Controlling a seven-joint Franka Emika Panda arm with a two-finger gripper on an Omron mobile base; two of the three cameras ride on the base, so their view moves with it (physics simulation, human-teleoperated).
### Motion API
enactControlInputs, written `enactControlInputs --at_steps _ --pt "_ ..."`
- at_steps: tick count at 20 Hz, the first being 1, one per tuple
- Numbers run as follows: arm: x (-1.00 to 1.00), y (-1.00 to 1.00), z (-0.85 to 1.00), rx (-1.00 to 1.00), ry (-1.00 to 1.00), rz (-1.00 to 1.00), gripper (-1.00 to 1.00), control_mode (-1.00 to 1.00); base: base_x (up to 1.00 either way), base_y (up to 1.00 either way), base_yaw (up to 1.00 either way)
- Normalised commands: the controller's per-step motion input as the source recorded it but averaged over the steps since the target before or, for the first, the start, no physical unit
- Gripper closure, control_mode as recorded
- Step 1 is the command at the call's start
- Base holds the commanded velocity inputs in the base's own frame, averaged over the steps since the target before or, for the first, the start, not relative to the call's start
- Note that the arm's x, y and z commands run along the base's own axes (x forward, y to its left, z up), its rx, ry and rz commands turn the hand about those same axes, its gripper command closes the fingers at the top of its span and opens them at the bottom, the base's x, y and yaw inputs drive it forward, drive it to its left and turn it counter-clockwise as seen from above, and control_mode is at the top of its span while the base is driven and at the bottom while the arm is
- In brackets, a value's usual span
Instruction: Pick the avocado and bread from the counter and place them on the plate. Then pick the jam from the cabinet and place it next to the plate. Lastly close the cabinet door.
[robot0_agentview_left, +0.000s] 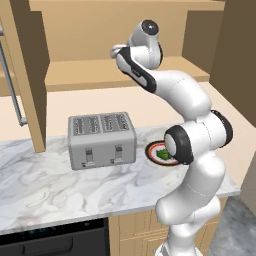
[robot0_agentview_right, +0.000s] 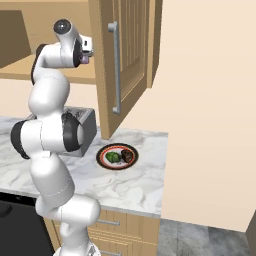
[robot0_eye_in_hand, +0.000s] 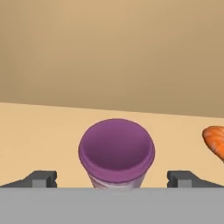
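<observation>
Two items, the avocado (robot0_agentview_right: 112, 157) and bread (robot0_agentview_right: 127, 157), already sit on the plate (robot0_agentview_right: 117, 166). End effector (robot0_eye_in_hand: 113, 179) stands open around the jam (robot0_eye_in_hand: 116, 153) on the cabinet (robot0_agentview_left: 100, 75) shelf, an orange item (robot0_eye_in_hand: 214, 141) at its 3 o'clock; grasping, placing and door-closing remain.

Likely a home kitchen: marble counter (robot0_agentview_left: 60, 185), toaster (robot0_agentview_left: 101, 140), wooden wall cabinet (robot0_agentview_right: 127, 60).
</observation>
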Motion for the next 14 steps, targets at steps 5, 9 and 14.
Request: enactControlInputs --at_steps 5,9,14 --pt "0.19 0.00 -0.09 0.00 0.01 0.00 -1.00 -1.00 0.00 0.00 0.00" --pt "0.20 0.00 -0.05 0.00 0.00 0.00 -1.00 -1.00 0.00 0.00 0.00" --pt "0.21 0.00 -0.06 0.00 0.01 0.00 -1.00 -1.00 0.00 0.00 0.00"
